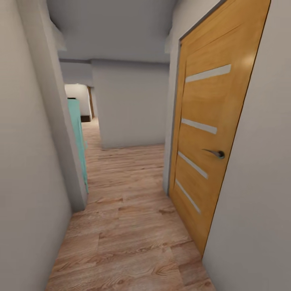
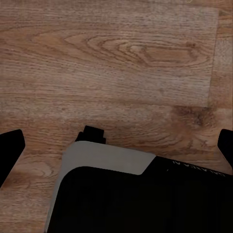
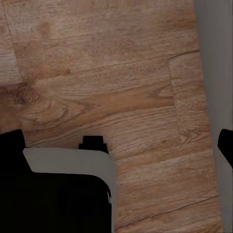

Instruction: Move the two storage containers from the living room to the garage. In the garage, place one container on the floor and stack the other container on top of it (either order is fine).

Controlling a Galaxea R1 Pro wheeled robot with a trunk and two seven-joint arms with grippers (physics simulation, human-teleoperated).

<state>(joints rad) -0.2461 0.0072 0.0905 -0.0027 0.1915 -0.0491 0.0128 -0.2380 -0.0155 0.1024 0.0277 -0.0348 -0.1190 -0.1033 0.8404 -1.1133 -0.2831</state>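
I am in a narrow corridor with a light wood plank floor (image 1: 133,226). The two storage containers and the garage are out of view. In the left wrist view my left gripper (image 2: 116,148) is open, its dark fingertips (image 2: 10,150) spread wide above the planks with nothing between them. My right gripper (image 3: 118,145) is open too, its fingertips (image 3: 226,145) at the frame's sides over the same wood floor, close to a grey wall (image 3: 218,58). Part of my own dark and grey base (image 2: 111,194) lies below both grippers.
A closed wooden door (image 1: 210,133) with pale strips and a metal handle (image 1: 217,153) stands close on the right. Grey walls (image 1: 28,169) hem in the left. A teal panel (image 1: 77,133) juts out past the left corner. Ahead, a grey wall (image 1: 131,105) faces me, with a passage running on to its left.
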